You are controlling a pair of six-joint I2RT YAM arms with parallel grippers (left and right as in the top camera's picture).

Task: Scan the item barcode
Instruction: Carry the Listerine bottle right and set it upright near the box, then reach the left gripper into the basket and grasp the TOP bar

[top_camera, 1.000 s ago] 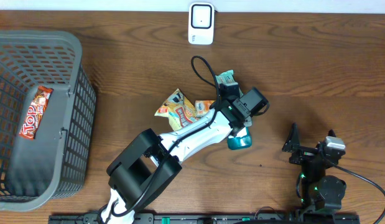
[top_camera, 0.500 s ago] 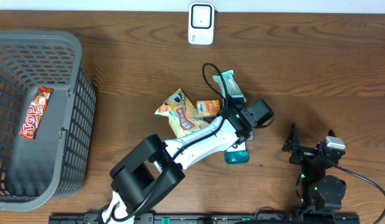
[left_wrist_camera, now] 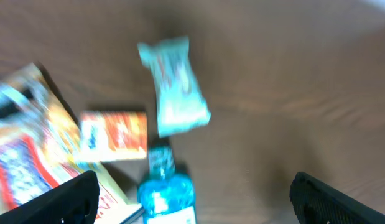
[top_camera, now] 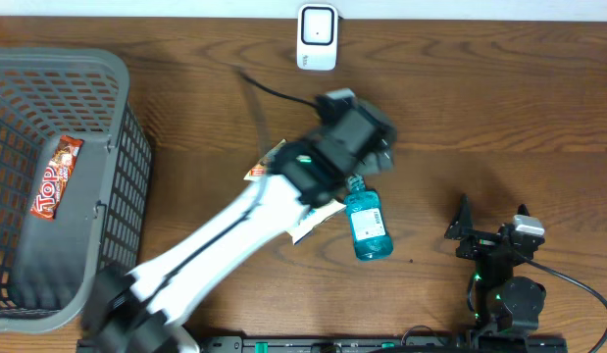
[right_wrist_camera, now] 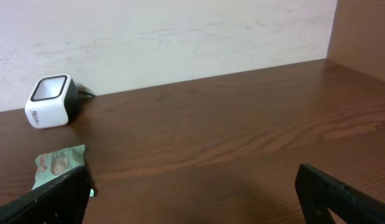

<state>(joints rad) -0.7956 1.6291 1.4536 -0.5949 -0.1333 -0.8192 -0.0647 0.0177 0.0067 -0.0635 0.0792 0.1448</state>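
— Left hand [left_wrist_camera: 193, 199] now hovers higher than before, off the clear blue plastic bottle [top_camera: 367, 227].
— It gapes wide, holding nothing; bottle lies on the brown wooden desk [top_camera: 499, 118], beside a small orange snack packet [left_wrist_camera: 114, 134].

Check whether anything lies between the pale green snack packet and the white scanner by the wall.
Nothing visible does. In the right wrist view only bare table separates the snack packet from the scanner. The orange box and blue bottle lie on the packet's near side, away from the scanner.
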